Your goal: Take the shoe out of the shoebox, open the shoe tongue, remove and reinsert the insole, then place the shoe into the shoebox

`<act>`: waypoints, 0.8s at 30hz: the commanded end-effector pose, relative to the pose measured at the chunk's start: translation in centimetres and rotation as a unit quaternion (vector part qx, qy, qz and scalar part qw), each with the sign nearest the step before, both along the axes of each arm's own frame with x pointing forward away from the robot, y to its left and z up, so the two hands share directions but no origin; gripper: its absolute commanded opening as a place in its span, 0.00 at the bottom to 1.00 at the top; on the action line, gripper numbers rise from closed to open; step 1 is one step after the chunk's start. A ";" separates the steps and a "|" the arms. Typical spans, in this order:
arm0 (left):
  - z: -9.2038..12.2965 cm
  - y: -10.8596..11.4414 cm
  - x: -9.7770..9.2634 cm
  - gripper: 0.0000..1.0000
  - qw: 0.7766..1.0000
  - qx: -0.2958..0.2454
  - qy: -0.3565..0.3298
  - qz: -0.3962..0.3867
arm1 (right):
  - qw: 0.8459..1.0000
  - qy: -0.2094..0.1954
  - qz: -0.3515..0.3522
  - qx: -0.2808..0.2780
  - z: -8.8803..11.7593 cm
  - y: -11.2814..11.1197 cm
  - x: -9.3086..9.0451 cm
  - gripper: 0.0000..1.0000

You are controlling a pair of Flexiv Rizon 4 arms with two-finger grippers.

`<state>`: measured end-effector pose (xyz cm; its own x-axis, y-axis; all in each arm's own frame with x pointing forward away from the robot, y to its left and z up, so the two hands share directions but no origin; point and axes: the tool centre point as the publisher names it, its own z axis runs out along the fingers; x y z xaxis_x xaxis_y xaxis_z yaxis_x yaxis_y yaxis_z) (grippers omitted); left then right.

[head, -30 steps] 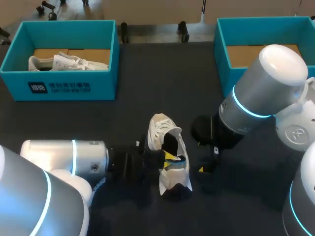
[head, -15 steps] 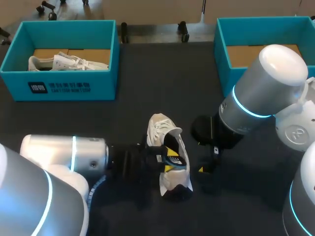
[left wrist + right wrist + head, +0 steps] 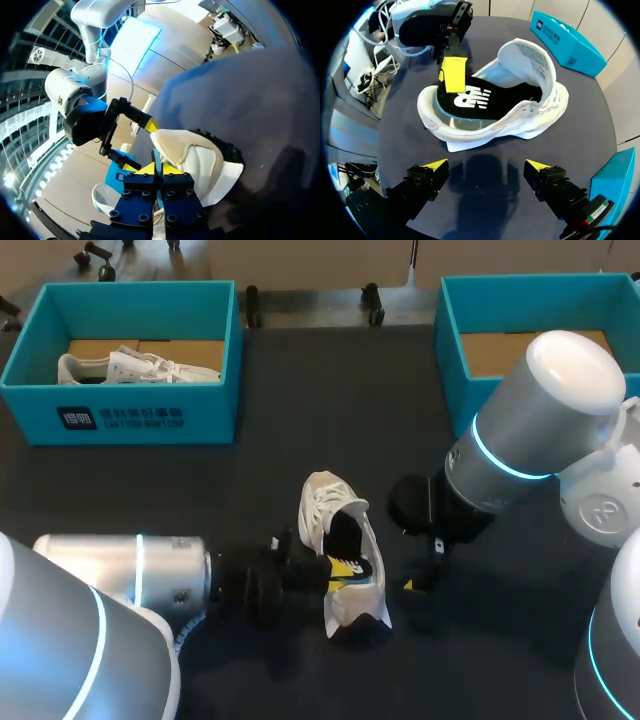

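Note:
A white shoe [image 3: 352,600] [image 3: 530,120] [image 3: 200,160] lies on the dark table, out of its box, with its tongue folded up. Its black insole [image 3: 485,100] [image 3: 345,535] sits in the opening with the heel end raised. My left gripper [image 3: 343,565] [image 3: 159,169] [image 3: 454,75] comes in from the left and is shut on the insole's heel edge, its yellow tips pressed together. My right gripper [image 3: 425,565] [image 3: 486,166] [image 3: 137,144] stands wide open just right of the shoe, touching nothing.
A teal shoebox [image 3: 150,418] [image 3: 567,42] at the back left holds another white shoe [image 3: 135,367]. A second teal box [image 3: 455,340] [image 3: 615,180] stands at the back right, behind my right arm.
My left gripper opened briefly at the shoe's opening and has shut again; its arm has drawn back slightly to the left. The shoe and right arm have not moved.

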<state>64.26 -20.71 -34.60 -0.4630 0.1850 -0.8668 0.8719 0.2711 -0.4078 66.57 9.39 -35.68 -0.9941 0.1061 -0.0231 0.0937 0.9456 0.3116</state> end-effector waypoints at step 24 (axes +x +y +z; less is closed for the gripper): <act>2.0 1.6 1.6 0.46 0.993 0.005 0.117 0.009 | 1.000 -0.001 0.000 0.001 -0.1 0.0 -0.1 1.00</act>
